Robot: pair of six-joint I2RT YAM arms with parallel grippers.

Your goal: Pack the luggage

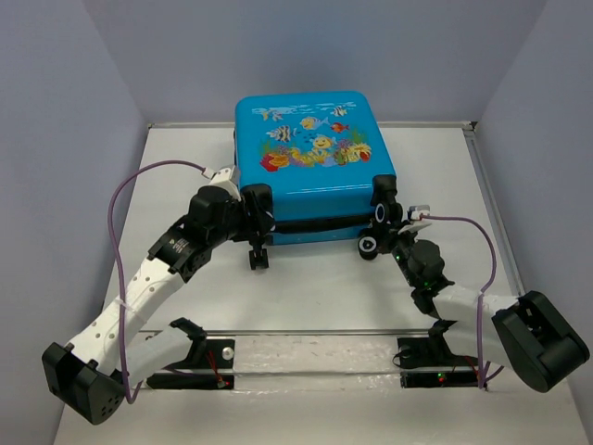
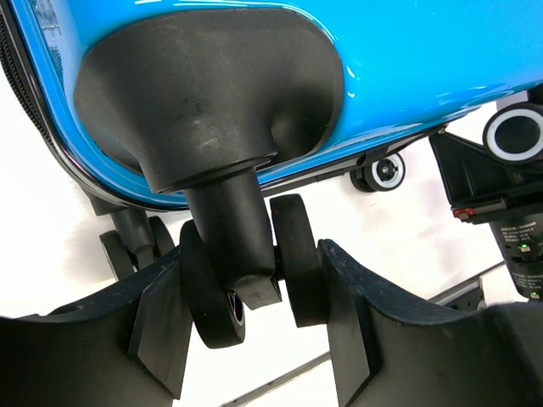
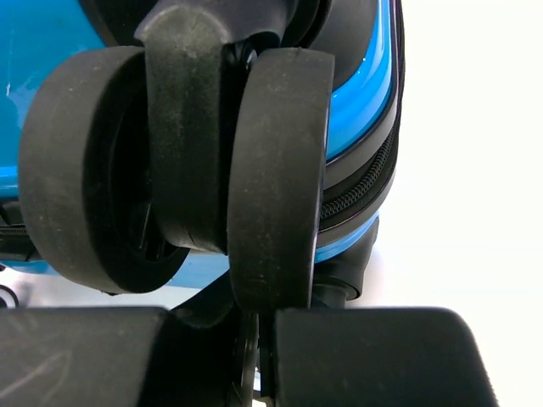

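Left hand astride luggage's matte rubber wheel

A white table is seen, bounded by plain grey walls at the left, far and right sides. A clear strip is laid across its near edge, left to right.

— What do I have around the work area?

— From my overhead feed I see a white table closed in by plain pale grey-lilac walls on three sides: back, left and right.

— Any fittings?

— A thin metal strip edges the table's right side, and a clear bar lies across the near part.

— Lighting?

— Even and soft; I note only faint shadows on the tabletop.
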